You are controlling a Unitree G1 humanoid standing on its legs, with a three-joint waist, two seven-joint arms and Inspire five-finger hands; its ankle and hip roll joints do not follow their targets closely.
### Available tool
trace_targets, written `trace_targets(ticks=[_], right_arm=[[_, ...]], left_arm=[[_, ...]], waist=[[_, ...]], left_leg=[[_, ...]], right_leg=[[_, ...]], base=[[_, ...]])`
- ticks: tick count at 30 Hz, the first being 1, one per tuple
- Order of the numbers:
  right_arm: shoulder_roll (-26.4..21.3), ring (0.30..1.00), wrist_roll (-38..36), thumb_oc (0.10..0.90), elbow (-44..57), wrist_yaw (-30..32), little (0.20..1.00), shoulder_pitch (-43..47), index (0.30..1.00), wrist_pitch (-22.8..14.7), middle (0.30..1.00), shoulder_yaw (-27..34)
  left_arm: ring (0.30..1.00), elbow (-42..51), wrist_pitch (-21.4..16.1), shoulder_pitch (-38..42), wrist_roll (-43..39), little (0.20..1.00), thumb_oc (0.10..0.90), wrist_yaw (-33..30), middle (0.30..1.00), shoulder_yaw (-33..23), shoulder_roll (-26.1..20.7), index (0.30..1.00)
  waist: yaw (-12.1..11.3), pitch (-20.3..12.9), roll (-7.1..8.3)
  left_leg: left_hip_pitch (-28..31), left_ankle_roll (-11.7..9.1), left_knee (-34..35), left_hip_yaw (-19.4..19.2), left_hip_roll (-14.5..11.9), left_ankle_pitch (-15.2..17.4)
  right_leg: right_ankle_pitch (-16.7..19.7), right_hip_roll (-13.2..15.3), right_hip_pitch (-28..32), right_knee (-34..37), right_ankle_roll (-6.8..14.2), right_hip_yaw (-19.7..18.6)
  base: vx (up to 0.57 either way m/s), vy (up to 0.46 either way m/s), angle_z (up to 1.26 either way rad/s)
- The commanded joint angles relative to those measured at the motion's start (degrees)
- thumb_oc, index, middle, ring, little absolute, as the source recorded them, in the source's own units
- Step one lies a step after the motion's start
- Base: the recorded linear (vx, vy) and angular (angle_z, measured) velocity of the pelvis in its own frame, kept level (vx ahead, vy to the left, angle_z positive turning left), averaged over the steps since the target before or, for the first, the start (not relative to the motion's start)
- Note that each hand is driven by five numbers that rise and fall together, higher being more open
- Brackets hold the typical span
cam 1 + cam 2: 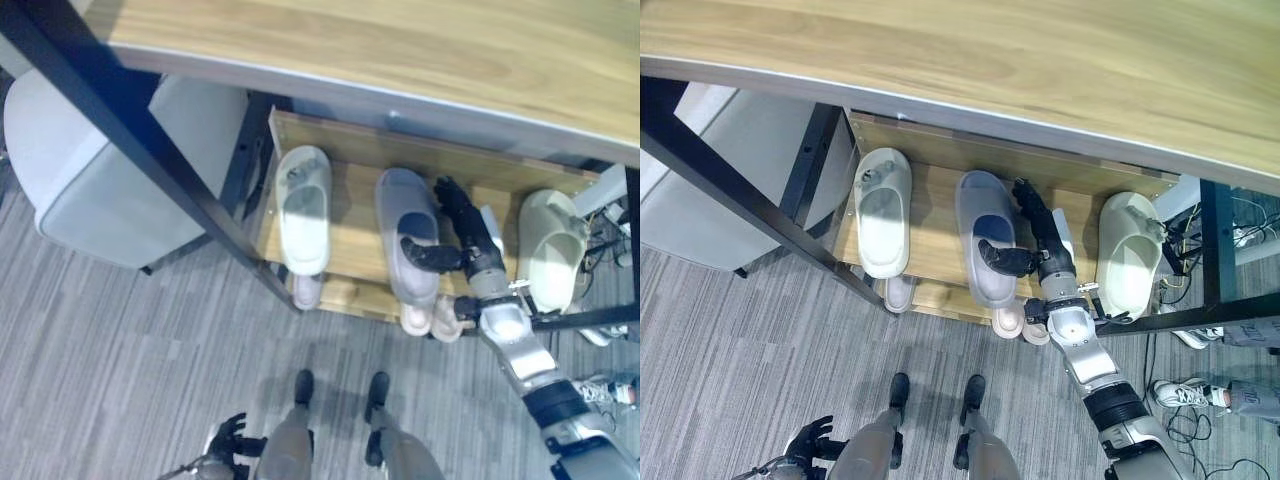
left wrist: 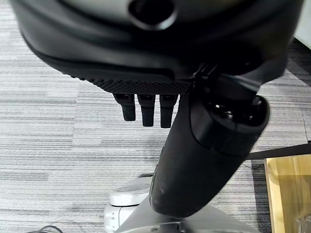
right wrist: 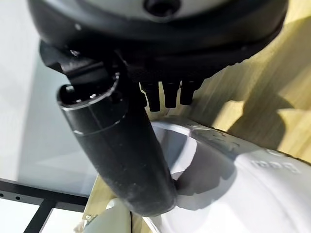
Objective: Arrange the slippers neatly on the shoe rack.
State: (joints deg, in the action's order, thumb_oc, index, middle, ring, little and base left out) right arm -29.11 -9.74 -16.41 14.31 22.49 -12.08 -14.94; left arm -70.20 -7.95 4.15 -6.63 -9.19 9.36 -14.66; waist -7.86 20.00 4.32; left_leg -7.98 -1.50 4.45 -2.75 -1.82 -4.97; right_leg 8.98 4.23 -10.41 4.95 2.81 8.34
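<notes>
Fingers point(image 1: 1028, 208) of the right hand point(image 1: 1040, 245) extended along the middle slipper's right edge, thumb point(image 1: 1002, 259) hooked into its opening, not yet pinching its side wall. Under them: low wooden two-shelf shoe rack point(image 1: 930, 225) beneath a long wood-topped table point(image 1: 1040, 60). Pale grey-lilac rubber slipper point(image 1: 985, 235) between thumb and fingers, white rubber slipper point(image 1: 883, 225) well left of the fingers, cream rubber slipper point(image 1: 1130, 255) right of them. Left hand point(image 1: 808, 440) low over grey carpet, fingers loosely curled, holding nothing.

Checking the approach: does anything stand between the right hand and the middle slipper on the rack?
Nothing visible does. The right hand is already on the middle slipper, thumb in its opening, fingers along its side, on the shoe rack.
</notes>
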Motion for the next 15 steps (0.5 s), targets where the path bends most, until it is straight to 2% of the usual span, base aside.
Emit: trace_targets(ticks=[1,15], right_arm=[[-2.8,0.3,-1.9,0.4,5.0,0.4,0.3,2.5,0.3,-4.1,0.3,2.0],[0.1,0.3,-1.8,0.4,9.5,0.7,0.3,-2.4,0.3,-4.8,0.3,3.6]], left_arm=[[0.9,-2.3,-1.3,0.5,-2.3,0.9,0.8,-0.5,0.9,1.6,1.1,0.9],[0.9,-2.6,-1.1,0.6,-0.9,0.9,0.8,-1.1,0.9,1.3,1.8,0.9]], waist=[[0.5,-1.8,-0.72],[1.8,-2.2,-1.56]], left_leg=[[-1.4,0.9,-1.4,1.5,0.5,2.9],[-0.1,1.0,-1.7,0.3,0.4,3.8]], right_leg=[[-10.3,2.1,2.6,-6.6,3.3,0.0],[-10.6,1.9,2.9,-6.7,3.3,-1.2]], base=[[0.0,0.0,0.0],[-0.01,-0.005,-0.03]])
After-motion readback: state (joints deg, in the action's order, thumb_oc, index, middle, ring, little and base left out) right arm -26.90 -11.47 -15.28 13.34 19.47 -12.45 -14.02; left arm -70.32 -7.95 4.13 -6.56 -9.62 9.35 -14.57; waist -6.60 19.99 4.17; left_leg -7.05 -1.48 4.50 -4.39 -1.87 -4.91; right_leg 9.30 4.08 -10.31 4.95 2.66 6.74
